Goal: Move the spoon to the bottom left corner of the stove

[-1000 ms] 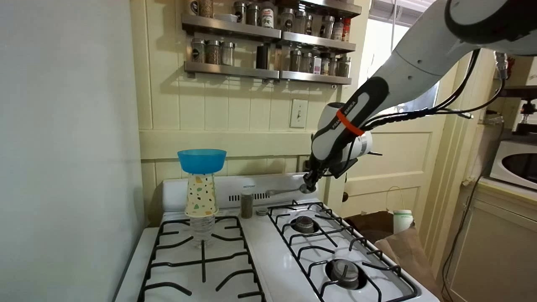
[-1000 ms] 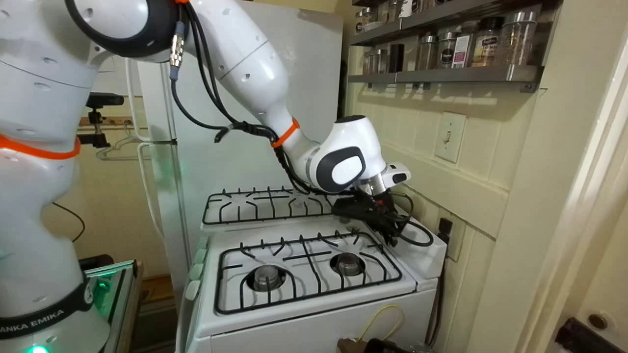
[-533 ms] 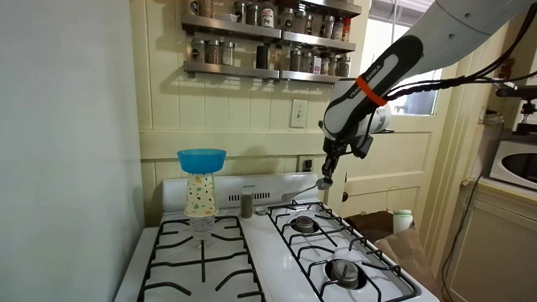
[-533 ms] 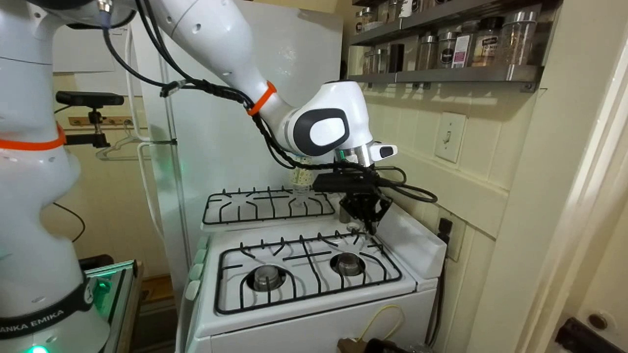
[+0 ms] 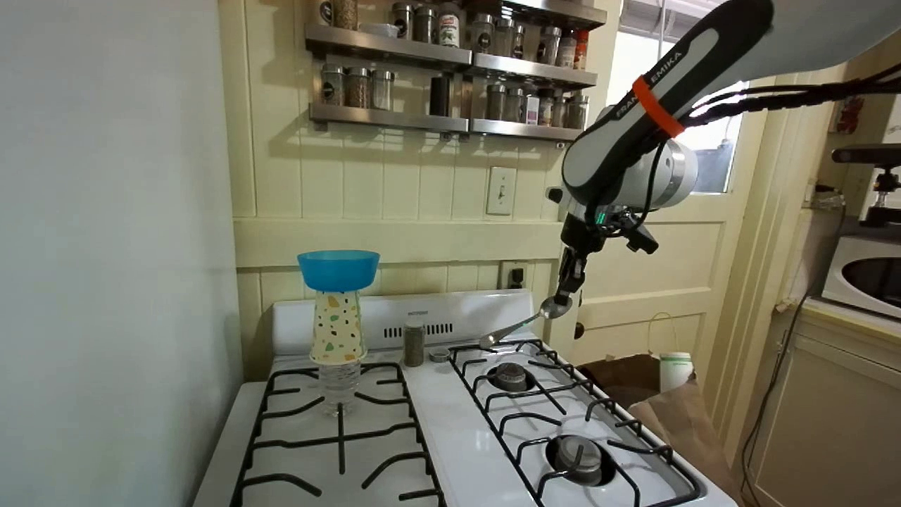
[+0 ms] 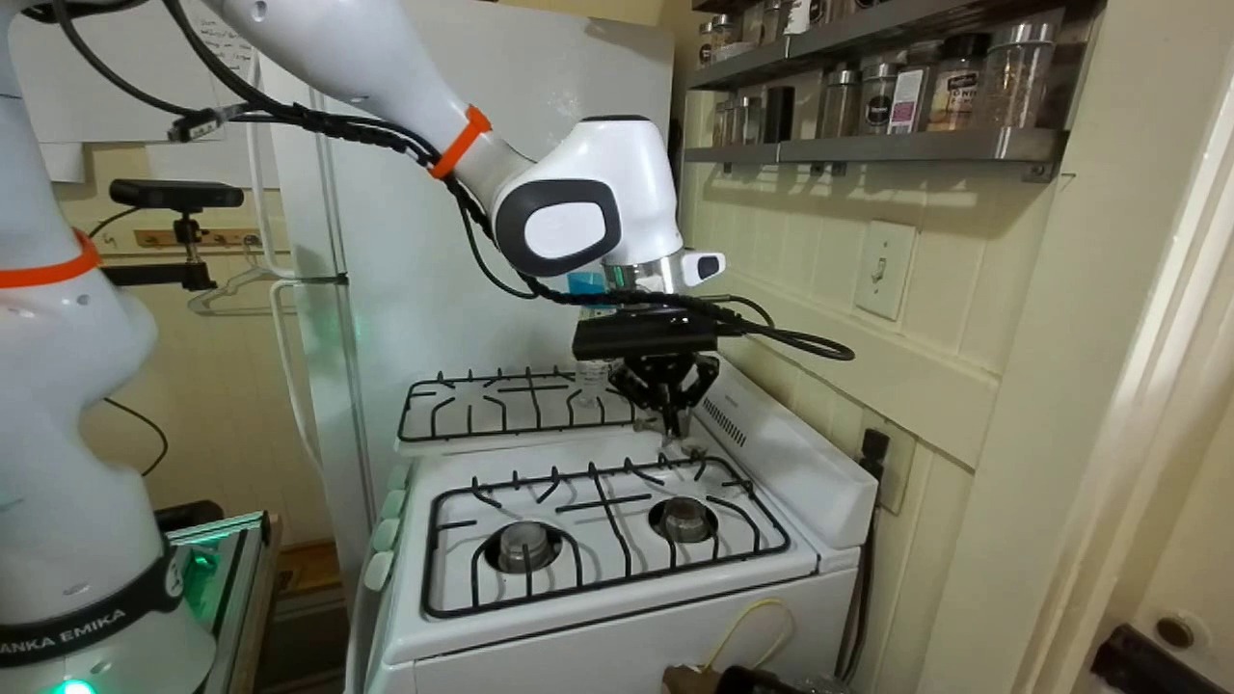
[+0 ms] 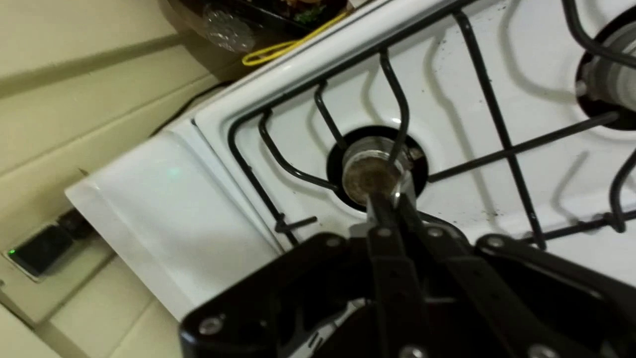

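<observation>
While the jar (image 5: 414, 343) stood left of the claw (image 5: 563, 299) in an exterior view, the spoon (image 5: 522, 324) drooped leftward, probably because the claw pinched only its bowl end, holding it aloft, presumably to clear the stove (image 5: 457, 422) below.

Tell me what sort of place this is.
A kitchen, most likely in a home, judging by the gas stove, the spice jars on wall shelves and what looks like a microwave.
</observation>
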You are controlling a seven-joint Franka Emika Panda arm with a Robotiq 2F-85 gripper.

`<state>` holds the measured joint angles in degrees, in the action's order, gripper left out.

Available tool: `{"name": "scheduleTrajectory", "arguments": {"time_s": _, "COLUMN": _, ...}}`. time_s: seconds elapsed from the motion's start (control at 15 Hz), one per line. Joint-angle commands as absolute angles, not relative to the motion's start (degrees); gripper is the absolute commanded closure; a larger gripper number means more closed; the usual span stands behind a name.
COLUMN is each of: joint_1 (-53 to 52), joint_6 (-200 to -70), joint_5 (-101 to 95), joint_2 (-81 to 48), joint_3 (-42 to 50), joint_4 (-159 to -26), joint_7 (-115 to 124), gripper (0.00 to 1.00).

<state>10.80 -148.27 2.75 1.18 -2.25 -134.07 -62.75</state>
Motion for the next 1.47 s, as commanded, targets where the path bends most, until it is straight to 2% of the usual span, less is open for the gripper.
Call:
{"name": "scheduleTrajectory", "arguments": {"time_s": 0.0, "joint_1": 6.1, "joint_6": -143.7, "joint_5": 13.3, "joint_2": 4.4, "joint_3": 0.3, "joint_4": -135.9, "joint_7": -77.7, "gripper": 0.99}}
{"name": "scheduleTrajectory", "arguments": {"time_s": 0.6, "joint_1": -0.3, "joint_6": -130.6, "joint_5": 23.2, "joint_2": 8.6, "joint_3": 0.9, "joint_4": -137.6, "joint_7": -94.9, "gripper": 0.99}}
{"name": "scheduleTrajectory", "arguments": {"time_s": 1.0, "joint_1": -2.1, "joint_6": -131.2, "joint_5": 25.6, "joint_2": 7.5, "joint_3": 0.8, "joint_4": -136.5, "joint_7": -94.8, "gripper": 0.99}}
{"name": "scheduleTrajectory", "arguments": {"time_s": 1.07, "joint_1": -2.4, "joint_6": -131.2, "joint_5": 25.7, "joint_2": 7.5, "joint_3": 0.8, "joint_4": -136.5, "joint_7": -94.7, "gripper": 0.95}}
{"name": "scheduleTrajectory", "arguments": {"time_s": 1.27, "joint_1": -2.4, "joint_6": -131.2, "joint_5": 25.6, "joint_2": 7.4, "joint_3": 1.0, "joint_4": -136.4, "joint_7": -94.7, "gripper": 0.95}}
{"name": "scheduleTrajectory", "arguments": {"time_s": 1.4, "joint_1": -3.0, "joint_6": -132.6, "joint_5": 25.7, "joint_2": 6.9, "joint_3": 0.4, "joint_4": -136.7, "joint_7": -94.9, "gripper": 0.99}}
